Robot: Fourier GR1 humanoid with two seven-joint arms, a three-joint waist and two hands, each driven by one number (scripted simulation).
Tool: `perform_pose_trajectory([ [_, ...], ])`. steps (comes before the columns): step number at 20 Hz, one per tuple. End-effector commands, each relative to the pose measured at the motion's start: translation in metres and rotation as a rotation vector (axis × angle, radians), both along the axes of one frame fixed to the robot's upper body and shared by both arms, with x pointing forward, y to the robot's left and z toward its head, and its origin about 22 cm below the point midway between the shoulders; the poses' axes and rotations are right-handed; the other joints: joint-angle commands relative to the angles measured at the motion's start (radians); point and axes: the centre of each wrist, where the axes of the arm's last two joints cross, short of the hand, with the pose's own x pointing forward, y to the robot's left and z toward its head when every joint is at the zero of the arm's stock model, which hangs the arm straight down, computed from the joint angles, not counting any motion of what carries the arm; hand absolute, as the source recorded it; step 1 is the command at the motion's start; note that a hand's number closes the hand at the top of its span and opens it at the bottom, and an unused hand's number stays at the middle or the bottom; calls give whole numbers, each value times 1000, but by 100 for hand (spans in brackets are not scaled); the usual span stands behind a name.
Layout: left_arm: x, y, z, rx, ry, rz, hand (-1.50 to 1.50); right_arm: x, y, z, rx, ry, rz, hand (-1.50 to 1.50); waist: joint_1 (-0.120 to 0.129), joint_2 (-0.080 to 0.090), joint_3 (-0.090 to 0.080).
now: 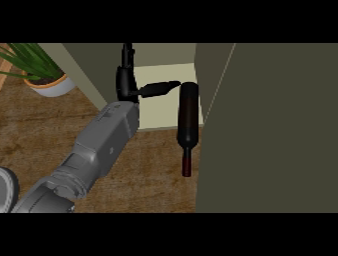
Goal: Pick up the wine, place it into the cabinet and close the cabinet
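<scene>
Black left hand point(131, 85) with fingers point(126, 55) straight, thumb out, holding nothing, beside the wine point(189, 117).

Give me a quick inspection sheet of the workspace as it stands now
Surface: brown floor.
Job's things: wine bottle lies on its side, base on the cabinet shelf, neck sticking out over the floor; cabinet door open.
Clutter: nothing seen.
Hands: one hand open, fingers straight, thumb towards the bottle, not gripping it; which arm cannot be told; the other hand not in view.
Cables: nothing seen.
Surroundings: potted plant at upper left.
</scene>
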Motion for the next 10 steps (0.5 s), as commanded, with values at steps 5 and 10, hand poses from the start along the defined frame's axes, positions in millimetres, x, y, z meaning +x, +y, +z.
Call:
perform_pose_trajectory([
  [5, -10, 10, -20, -13, 18, -30, -150, -7, -14, 4, 14, -14, 13, -150, 7, 1, -2],
  [10, -13, 12, -25, -39, 5, -87, -150, -8, -8, 2, 11, 9, 19, -150, 21, -8, -3],
])
